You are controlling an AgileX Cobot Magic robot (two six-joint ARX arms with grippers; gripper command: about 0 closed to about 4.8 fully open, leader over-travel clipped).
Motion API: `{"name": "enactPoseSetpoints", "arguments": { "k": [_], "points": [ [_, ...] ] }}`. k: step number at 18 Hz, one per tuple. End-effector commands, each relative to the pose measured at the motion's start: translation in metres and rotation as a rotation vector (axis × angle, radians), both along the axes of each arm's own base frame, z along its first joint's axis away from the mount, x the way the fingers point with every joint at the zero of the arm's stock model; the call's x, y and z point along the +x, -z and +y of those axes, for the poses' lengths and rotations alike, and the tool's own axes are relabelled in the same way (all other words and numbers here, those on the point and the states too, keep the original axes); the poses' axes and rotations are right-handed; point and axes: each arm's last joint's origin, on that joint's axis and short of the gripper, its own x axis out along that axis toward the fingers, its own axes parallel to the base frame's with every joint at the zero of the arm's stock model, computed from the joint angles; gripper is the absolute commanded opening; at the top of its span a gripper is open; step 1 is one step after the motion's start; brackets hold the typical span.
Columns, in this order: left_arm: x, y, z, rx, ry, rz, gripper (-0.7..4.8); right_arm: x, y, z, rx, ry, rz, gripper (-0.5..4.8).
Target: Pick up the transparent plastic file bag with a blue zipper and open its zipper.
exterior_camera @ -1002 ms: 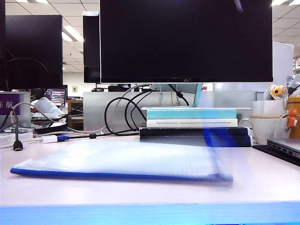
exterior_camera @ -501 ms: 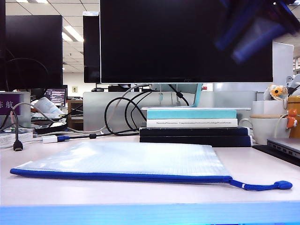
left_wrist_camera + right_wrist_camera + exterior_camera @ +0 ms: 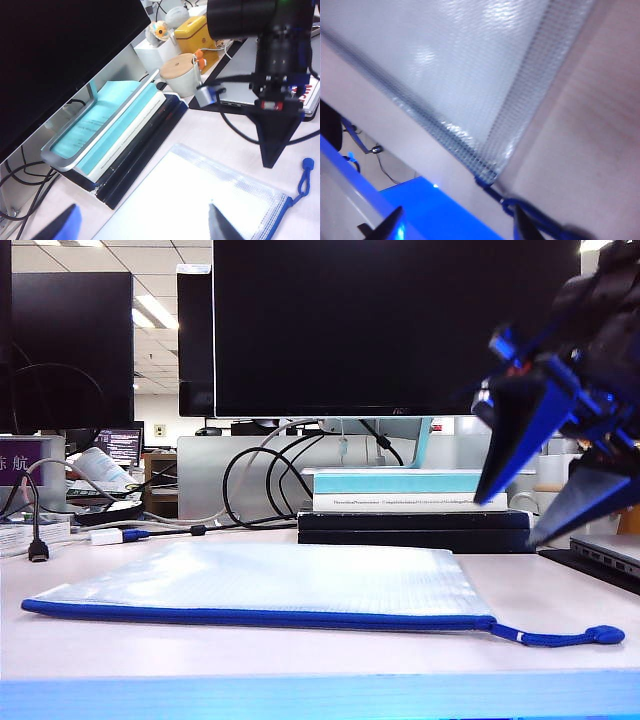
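The file bag [image 3: 270, 585] lies flat on the table [image 3: 300, 655], low in the exterior view, in front of the stacked books [image 3: 405, 505]. Its blue zipper [image 3: 250, 617] runs along the near edge, and the cord pull [image 3: 560, 637] trails toward the lower right. It looks light, thin, floppy and slick, likely to sag if lifted by one corner. The right gripper [image 3: 560, 480] hangs at the right with fingers spread, empty, above the cord end. The left gripper [image 3: 142, 225], seen only in its wrist view, stands wide and empty over the bag. The cord offers the surest hold; the opposite corner needs pinning.
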Motion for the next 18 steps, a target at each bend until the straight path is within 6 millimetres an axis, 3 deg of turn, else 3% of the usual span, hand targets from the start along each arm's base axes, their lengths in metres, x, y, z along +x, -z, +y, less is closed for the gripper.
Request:
{"name": "enactPoseSetpoints", "arguments": {
  "k": [1, 3, 11, 12, 17, 18],
  "points": [
    [0.000, -0.003, 0.000, -0.013, -0.001, -0.006, 3.41, 0.005, 0.012, 0.002, 0.004, -0.002, 0.014, 2.74],
    [0.000, -0.003, 0.000, -0.013, -0.001, -0.006, 3.41, 0.006, 0.031, 0.003, 0.007, -0.004, 0.038, 2.74],
    [0.000, -0.003, 0.000, -0.021, -0.003, 0.002, 3.41, 0.015, 0.055, 0.010, 0.050, -0.003, 0.076, 2.61],
    [0.000, -0.003, 0.000, -0.021, -0.003, 0.002, 3.41, 0.016, 0.055, 0.011, 0.068, 0.002, 0.079, 2.25],
    [0.000, -0.003, 0.000, -0.021, -0.003, 0.002, 3.41, 0.018, 0.060, 0.027, 0.108, -0.019, 0.078, 2.25],
    [0.000, -0.003, 0.000, -0.020, -0.003, 0.002, 3.41, 0.020, 0.066, 0.032, 0.123, -0.023, 0.088, 1.93]
  ]
}}
